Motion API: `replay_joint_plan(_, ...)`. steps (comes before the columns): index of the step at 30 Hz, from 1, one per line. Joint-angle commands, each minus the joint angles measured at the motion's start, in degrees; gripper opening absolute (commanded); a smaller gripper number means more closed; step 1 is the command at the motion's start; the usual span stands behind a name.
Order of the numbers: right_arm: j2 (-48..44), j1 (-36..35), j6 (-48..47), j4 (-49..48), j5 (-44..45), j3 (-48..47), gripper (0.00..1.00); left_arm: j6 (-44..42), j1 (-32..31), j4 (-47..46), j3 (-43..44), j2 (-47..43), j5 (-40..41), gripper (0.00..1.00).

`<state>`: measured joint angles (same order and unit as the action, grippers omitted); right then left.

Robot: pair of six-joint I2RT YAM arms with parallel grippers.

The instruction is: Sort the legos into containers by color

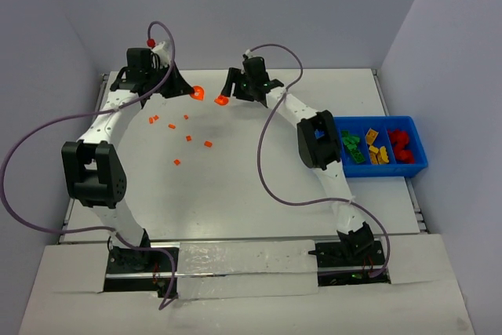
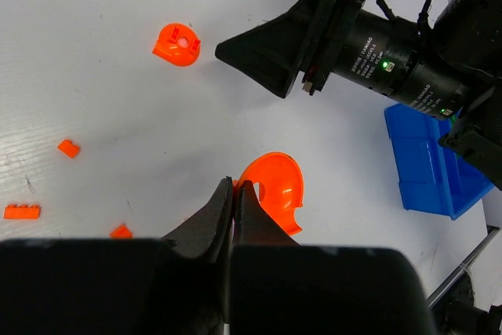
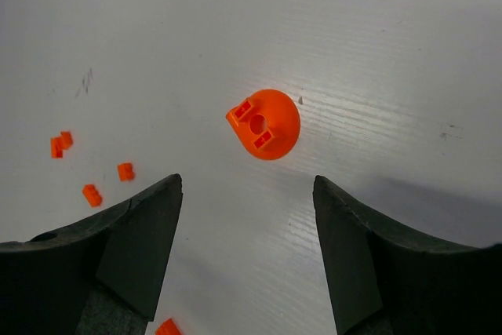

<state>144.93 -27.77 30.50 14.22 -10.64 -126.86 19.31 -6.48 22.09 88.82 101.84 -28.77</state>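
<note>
My left gripper (image 2: 235, 186) is shut on the rim of an orange round lego (image 2: 276, 192), which it holds at the back of the table (image 1: 198, 93). A second orange round lego (image 3: 265, 123) lies on the table just ahead of my right gripper (image 3: 247, 186), whose jaws stand open and empty; the left wrist view shows this piece too (image 2: 177, 42). Several small orange legos (image 1: 189, 139) are scattered left of centre. The blue bin (image 1: 416, 164) at the right edge holds green (image 1: 351, 148), yellow and orange (image 1: 376, 148), and red (image 1: 401, 145) legos in separate containers.
Both arms reach to the far middle of the table, their grippers (image 1: 188, 90) (image 1: 229, 92) close together. The right arm's elbow (image 1: 318, 140) sits beside the bin's left end. Walls close the table at the back and on both sides.
</note>
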Motion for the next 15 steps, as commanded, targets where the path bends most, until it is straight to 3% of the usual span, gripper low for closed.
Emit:
replay_joint_plan(1,1.92,-0.27,8.25,-7.15,-1.33,-1.53,0.73,-0.03,0.32,-1.55,-0.83,-0.91,-1.97,0.00)
replay_joint_plan(5,0.29,0.41,17.47,-15.20,-18.43,5.60,0.74,0.89,0.24,-3.69,-3.87,-1.39,-3.19,0.00)
replay_joint_plan(7,-2.48,0.90,26.32,-28.34,-29.39,12.52,0.79,0.02,0.27,-2.69,-4.03,-0.39,-3.23,0.00)
replay_joint_plan(12,-8.17,1.80,37.68,-50.51,-39.83,25.10,0.82,0.02,2.09,-1.61,-3.56,1.27,-2.32,0.00)
replay_joint_plan(15,-10.94,1.93,42.27,-60.04,-41.61,30.30,0.82,-0.24,2.53,-1.21,-2.99,2.40,-0.93,0.00)
